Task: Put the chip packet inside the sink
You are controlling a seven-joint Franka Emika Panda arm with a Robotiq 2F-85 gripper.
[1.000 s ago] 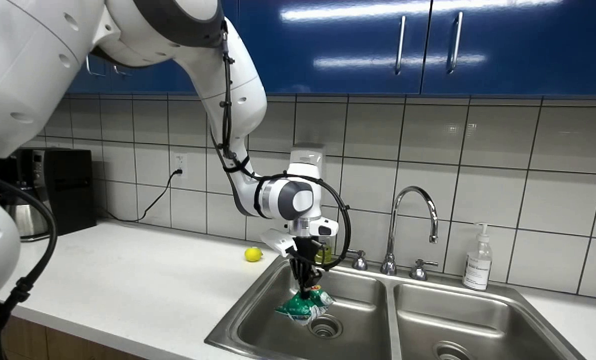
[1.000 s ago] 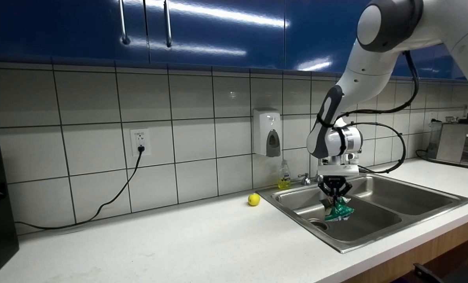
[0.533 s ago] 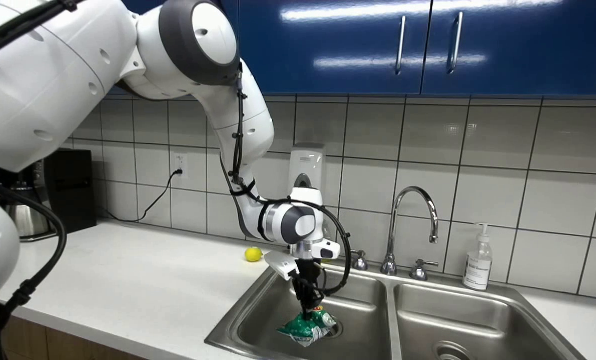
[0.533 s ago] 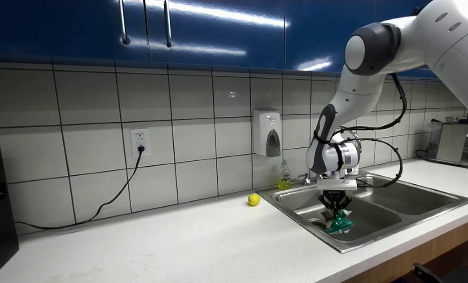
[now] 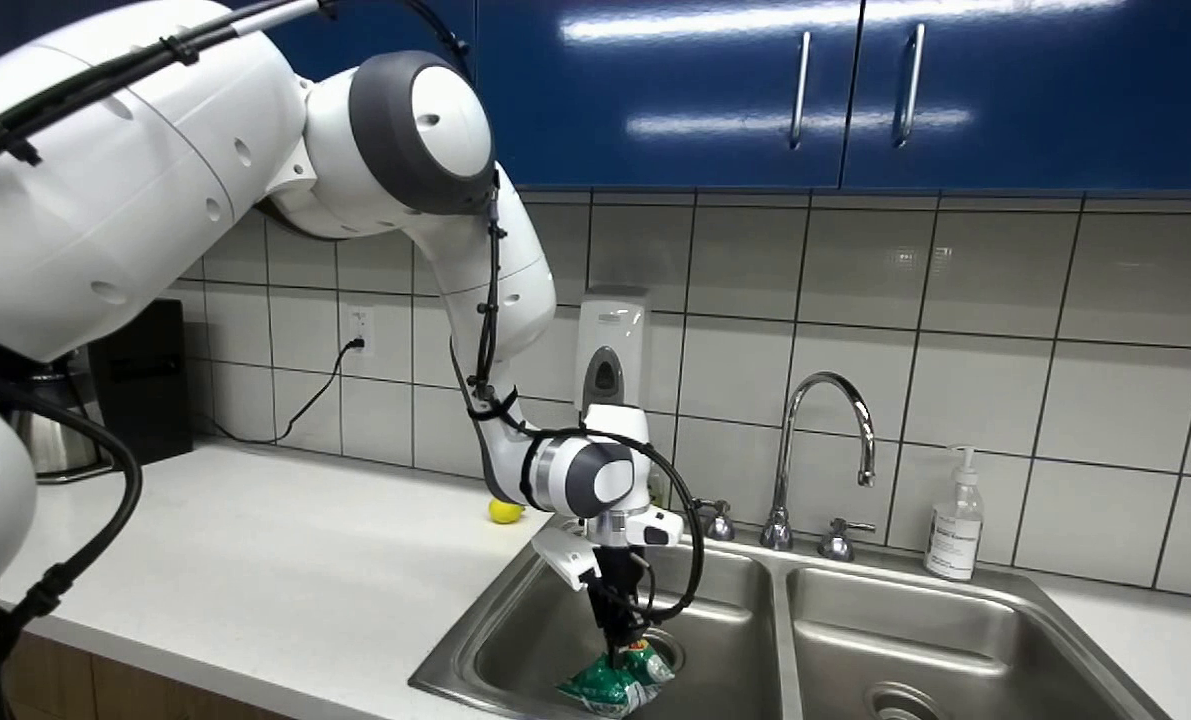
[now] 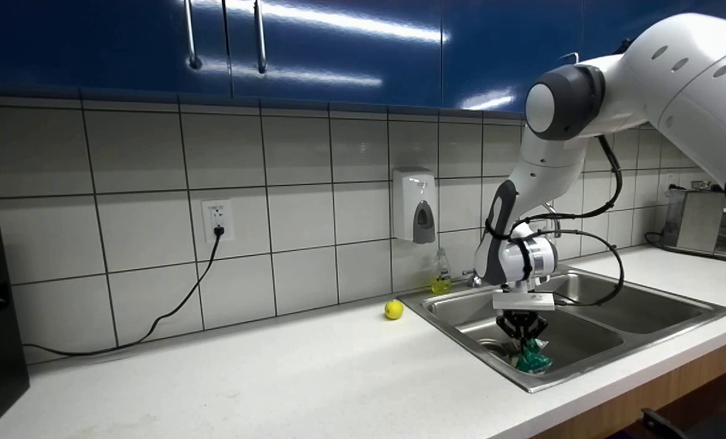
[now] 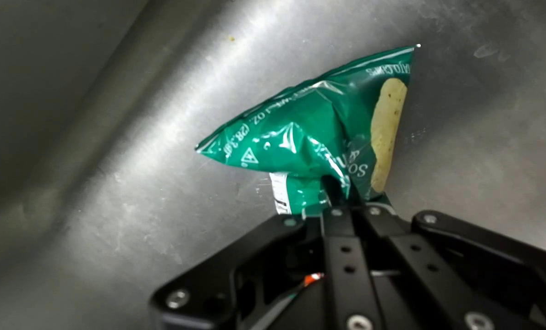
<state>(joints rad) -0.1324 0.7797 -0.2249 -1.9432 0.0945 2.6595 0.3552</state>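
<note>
The green foil chip packet (image 5: 607, 690) hangs inside the left-hand basin of the steel sink (image 5: 725, 680). It also shows in an exterior view (image 6: 534, 360) and in the wrist view (image 7: 295, 133). My gripper (image 5: 616, 658) points down into that basin with its black fingers shut on the middle of the packet; the gripper also shows in an exterior view (image 6: 523, 349) and in the wrist view (image 7: 341, 189). The basin's bare steel (image 7: 130, 238) fills the wrist view around the packet. I cannot tell whether the packet touches the basin floor.
A chrome faucet (image 5: 827, 380) stands behind the sink's divider (image 5: 787, 640). The right-hand basin (image 5: 905, 640) lies beyond it. A yellow lemon-like object (image 6: 394, 309) and a dish-soap bottle (image 6: 441, 277) stand near the sink's edge. A pump bottle (image 5: 955, 530) is behind the right-hand basin.
The arm has lowered the gripper and the held chip packet deeper into the left-hand basin. The grip on the packet has stayed shut.
</note>
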